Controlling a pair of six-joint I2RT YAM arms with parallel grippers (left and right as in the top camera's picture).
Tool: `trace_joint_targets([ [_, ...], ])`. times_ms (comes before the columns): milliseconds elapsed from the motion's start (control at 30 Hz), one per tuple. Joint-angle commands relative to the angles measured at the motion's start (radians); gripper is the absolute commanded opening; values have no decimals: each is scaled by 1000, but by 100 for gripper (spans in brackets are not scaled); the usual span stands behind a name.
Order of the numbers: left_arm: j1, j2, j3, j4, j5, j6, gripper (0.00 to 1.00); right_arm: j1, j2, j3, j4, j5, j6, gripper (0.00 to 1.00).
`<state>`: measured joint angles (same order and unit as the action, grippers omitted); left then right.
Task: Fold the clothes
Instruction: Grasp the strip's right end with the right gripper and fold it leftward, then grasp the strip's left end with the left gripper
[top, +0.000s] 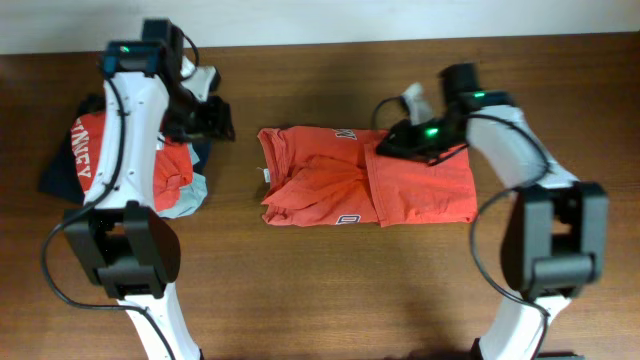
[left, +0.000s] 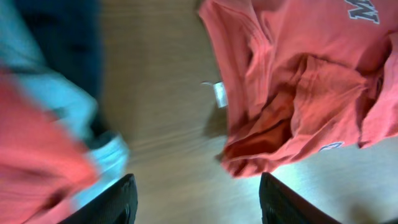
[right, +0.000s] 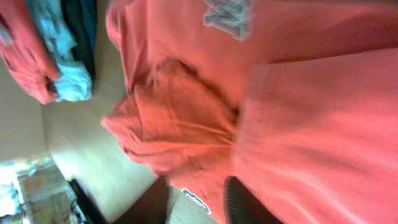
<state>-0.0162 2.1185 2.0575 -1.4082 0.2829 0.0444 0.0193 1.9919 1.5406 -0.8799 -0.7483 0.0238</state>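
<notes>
An orange-red T-shirt (top: 420, 185) lies partly folded at the table's middle, sleeves bunched inward, with its white neck tag (left: 219, 93) at the left end. It also shows in the left wrist view (left: 311, 74) and the right wrist view (right: 311, 112). My left gripper (top: 215, 122) is open and empty (left: 199, 202) over bare wood, between the shirt and a pile of clothes (top: 120, 165). My right gripper (top: 388, 145) hovers over the shirt's upper middle. Its fingers (right: 199, 205) are apart, with nothing between them.
The pile at the left holds another orange-red lettered shirt (top: 90, 150), a pale grey-blue garment (left: 62, 106) and a navy one (left: 62, 37). The wooden table (top: 330, 290) extends in front. A pale wall edge runs along the back.
</notes>
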Motion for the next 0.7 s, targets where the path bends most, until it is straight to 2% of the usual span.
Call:
trace_joint_targets([
  [0,4,-4,-132,74,199,-31,63,-98,-62,25,-31,23,-8,47],
  [167,-11,-4,-302,211,330,-34,69,-232,-63,25,-108,28,-9,50],
  [200,-16,-4,-325,227,343,-34,73,-254,-63,25,-119,27,-9,50],
  [233,-23,-4,-346,244,349,-40,81,-275,-63,25,-127,27,-9,50],
  [333,-48,-4,-407,316,347,-125,84,-322,-63,25,-140,27,-9,50],
  [533,-98,-4,-509,482,282,-329,87,-348,-63,25,-161,27,-9,50],
  [567,-105,-3,-521,493,250,-365,91,-347,-63,25,-161,27,-9,50],
  [667,-119,-3,-544,506,163,-441,92,-346,-63,25,-161,27,-9,50],
])
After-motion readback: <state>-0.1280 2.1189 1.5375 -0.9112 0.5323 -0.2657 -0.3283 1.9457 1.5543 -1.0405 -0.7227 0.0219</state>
